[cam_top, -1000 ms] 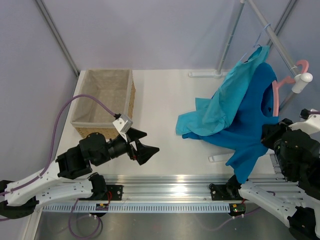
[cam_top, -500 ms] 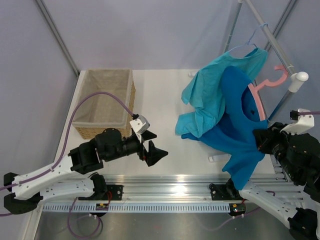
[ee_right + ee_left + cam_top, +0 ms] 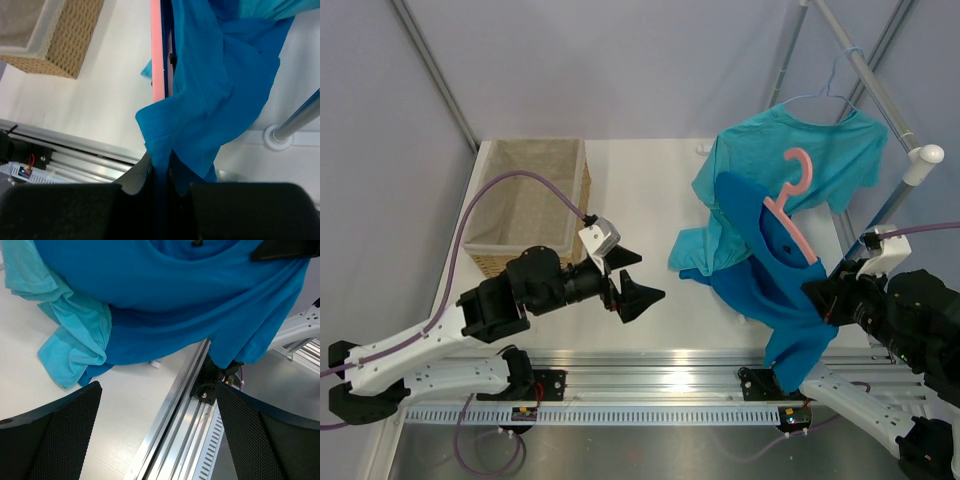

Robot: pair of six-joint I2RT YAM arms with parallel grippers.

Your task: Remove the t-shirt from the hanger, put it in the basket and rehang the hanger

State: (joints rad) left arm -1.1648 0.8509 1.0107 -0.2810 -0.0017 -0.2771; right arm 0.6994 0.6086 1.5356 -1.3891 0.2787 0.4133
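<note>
The royal-blue t-shirt (image 3: pixel 760 285) hangs from the salmon-pink hanger (image 3: pixel 788 208), which floats free of the rack, tilted, its hook uppermost. My right gripper (image 3: pixel 825 298) is shut on a fold of the t-shirt's shoulder at the shirt's right edge. In the right wrist view the cloth (image 3: pixel 220 85) is pinched between the jaws of the right gripper (image 3: pixel 161 167), with the hanger's pink arm (image 3: pixel 158 60) running up just above. My left gripper (image 3: pixel 645 280) stands open left of the shirt, holding nothing. The left wrist view shows the left gripper (image 3: pixel 157 387) below the t-shirt (image 3: pixel 200 305).
A lighter teal shirt (image 3: pixel 790 150) hangs on a thin wire hanger from the rack's slanted pole (image 3: pixel 880 100), its lower part lying on the table (image 3: pixel 75 330). A wicker basket (image 3: pixel 525 200) stands at the left. An aluminium rail (image 3: pixel 650 365) runs along the near edge.
The pink hanger with the blue t-shirt has come off the rack's end and moved left and down. The teal shirt swung to face the camera. My left arm reached right, towards the shirt.
</note>
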